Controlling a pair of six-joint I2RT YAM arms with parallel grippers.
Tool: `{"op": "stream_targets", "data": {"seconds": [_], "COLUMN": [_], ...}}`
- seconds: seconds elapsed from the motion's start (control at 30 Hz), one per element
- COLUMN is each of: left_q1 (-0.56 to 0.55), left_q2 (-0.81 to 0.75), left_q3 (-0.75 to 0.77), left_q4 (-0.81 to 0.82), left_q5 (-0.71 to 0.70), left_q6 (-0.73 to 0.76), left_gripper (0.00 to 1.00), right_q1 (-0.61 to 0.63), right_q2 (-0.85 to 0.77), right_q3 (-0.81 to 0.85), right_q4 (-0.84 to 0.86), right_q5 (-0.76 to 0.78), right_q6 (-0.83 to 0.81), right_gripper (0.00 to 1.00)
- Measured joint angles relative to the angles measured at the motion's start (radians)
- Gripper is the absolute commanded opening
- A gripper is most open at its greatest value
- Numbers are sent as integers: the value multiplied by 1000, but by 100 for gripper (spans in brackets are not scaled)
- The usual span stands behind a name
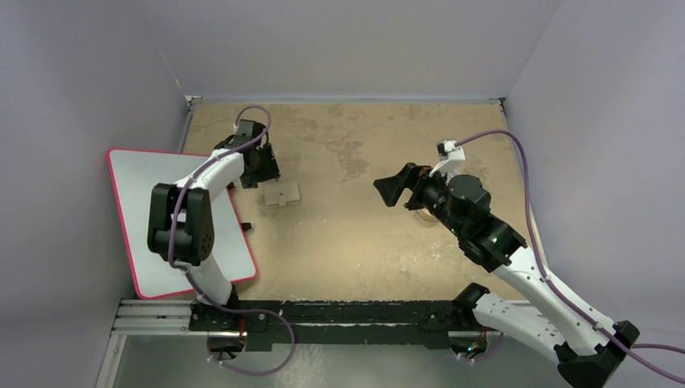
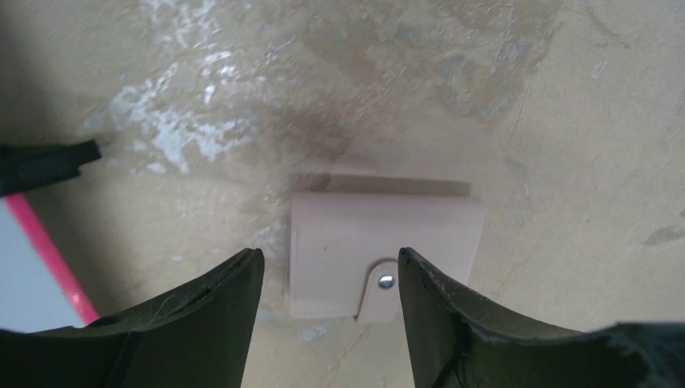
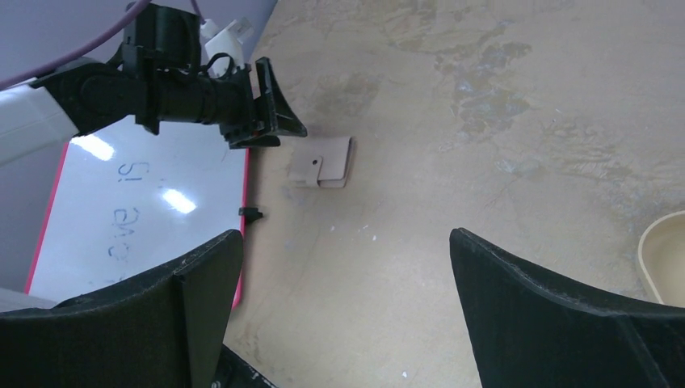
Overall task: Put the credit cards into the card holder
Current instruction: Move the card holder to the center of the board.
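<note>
Opening step: L end effector [image 2: 331,260] spread at shut tan fold-over snap-button card holder [image 2: 355,230]; R end effector [image 3: 346,238] spread, well apart. Next: unsnap flap.

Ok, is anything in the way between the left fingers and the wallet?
Nothing visible. The left fingers stand open close over the wallet, its snap tab showing between them. The wallet lies flat and closed on the table. The whiteboard is off to the side.

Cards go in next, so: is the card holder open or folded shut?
Folded shut: the card holder lies flat, its snap tab closed over the front, no lining showing.
</note>
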Motion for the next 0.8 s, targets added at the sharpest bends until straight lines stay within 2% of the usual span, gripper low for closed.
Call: {"op": "stream_targets", "data": {"seconds": [0.3,0.5,0.63,0.8], "left_q1": [0,-25,-119,-365], "left_q2": [121,123,77,-31], "left_q3": [36,5,-58,-155], "left_q4": [2,-3,12,80], "left_q5": [69,105,125,168], "left_q6": [20,1,-72,-247], "left_gripper": [58,46,40,39], "right_q1": [0,0,0,0], "right_q2": [-32,-43,-43,-40], "right_q3": [-5,-14,-40,-62], "right_q4": [-12,-53,-76,-95], "right_q5": [0,-1,0,5], "right_q6": [-28,-7,11,32], "right_gripper": [99,98,97,96]}}
